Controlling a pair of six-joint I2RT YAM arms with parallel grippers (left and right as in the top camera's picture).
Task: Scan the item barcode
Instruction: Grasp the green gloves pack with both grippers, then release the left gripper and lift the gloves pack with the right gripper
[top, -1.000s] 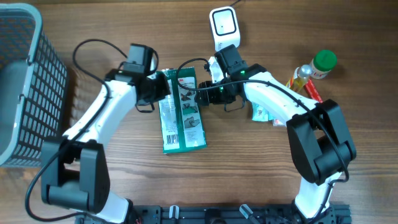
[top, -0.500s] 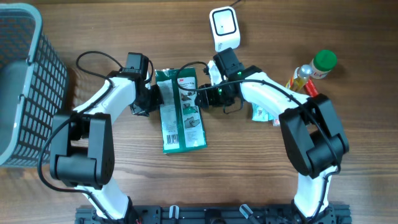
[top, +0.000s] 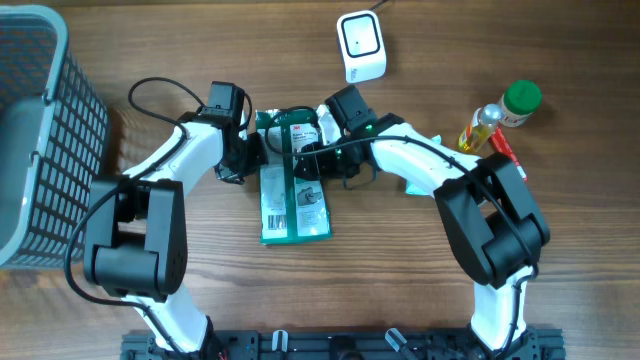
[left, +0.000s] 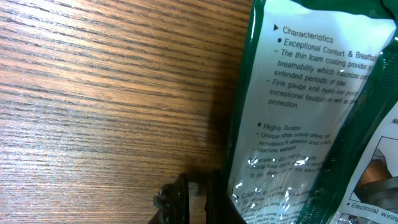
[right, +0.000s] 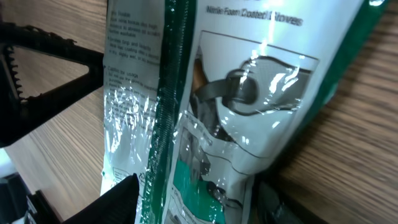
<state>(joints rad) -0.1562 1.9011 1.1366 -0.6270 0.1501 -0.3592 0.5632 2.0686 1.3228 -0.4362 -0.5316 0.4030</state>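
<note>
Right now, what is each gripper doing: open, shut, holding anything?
Left gripper: shut on the left edge of the green glove package.
Right gripper: partly open, straddling the same package; whether it actually grips cannot be told.

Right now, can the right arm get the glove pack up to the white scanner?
Probably yes. The right gripper sits over the top of the green glove pack, and the white scanner stands just beyond on bare table. The left gripper, shut at the pack's left edge, may need to let go first.

The flat plastic glove packet (top: 290, 180) is dark green with white printed panels; the wood-grain worktop (top: 400, 270) is brown; the plastic mesh basket (top: 40, 130) is grey.
</note>
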